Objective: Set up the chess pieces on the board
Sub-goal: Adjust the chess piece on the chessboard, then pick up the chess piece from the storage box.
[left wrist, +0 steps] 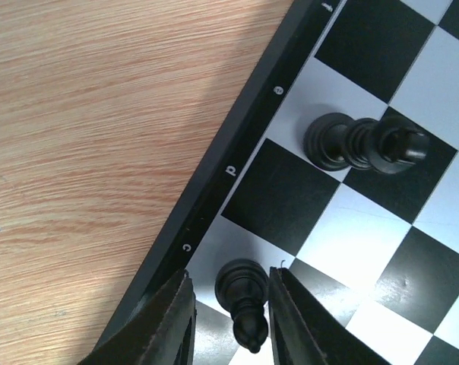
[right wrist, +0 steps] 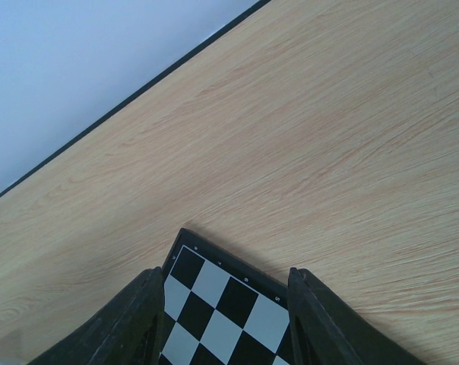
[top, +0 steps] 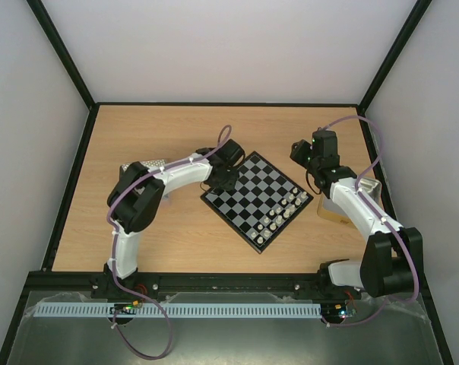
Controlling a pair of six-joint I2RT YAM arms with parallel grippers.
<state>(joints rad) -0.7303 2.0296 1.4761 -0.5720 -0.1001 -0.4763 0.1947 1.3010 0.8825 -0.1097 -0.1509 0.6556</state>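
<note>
Plainly the barely parted left end effector straddles, without gripping, a small upright black chess piece beside the grey checkered board's rim.

The left gripper straddles a black piece on a light square just inside the board's rim, with a gap showing beside one finger. A second piece, also black, sits farther from that rim.

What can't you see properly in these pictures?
- Top view: the white pieces are too small to tell which are which.
- Top view: the left arm covers part of one edge of the board.
- Left wrist view: can't tell whether one of the left fingers brushes the black piece.
- Right wrist view: the bottom edge cuts off most of the board.
</note>
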